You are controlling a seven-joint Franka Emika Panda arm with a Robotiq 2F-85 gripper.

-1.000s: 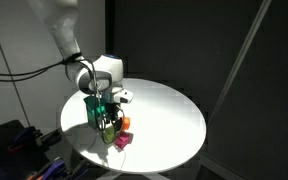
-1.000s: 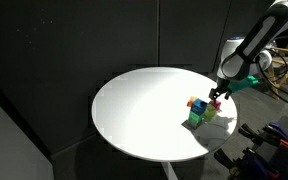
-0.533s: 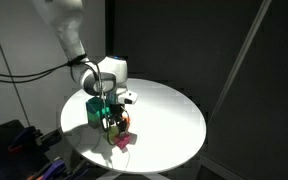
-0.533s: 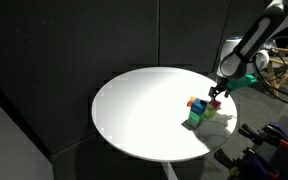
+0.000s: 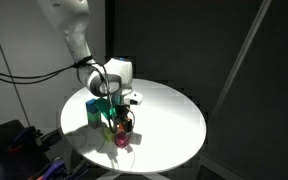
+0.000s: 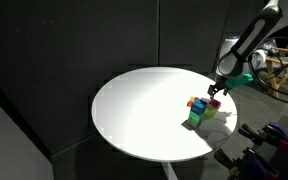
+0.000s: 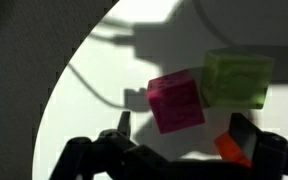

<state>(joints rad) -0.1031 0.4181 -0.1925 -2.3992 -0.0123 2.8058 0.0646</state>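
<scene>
**Fingers spread wide, poised over the magenta cube**

In the wrist view the fingers (image 7: pixel 249 140) are splayed wide with nothing in them. The magenta cube (image 7: pixel 174 100) sits in the gap just ahead of the tips, turned a touch off square to them. An orange piece (image 7: pixel 227 150) lies on the worktop below, partly hidden by one finger. The green cube (image 7: pixel 236 78) lies just beyond that same finger, up against the magenta one. In an exterior view, the fingers hang just above the cluster of cubes (image 6: pixel 198 110), near the rim of the round white worktop (image 6: pixel 134 100). This reads as the line-up stage: the next move would call for a straight drop, tips straddling magenta and clearing orange, before any squeeze.
</scene>
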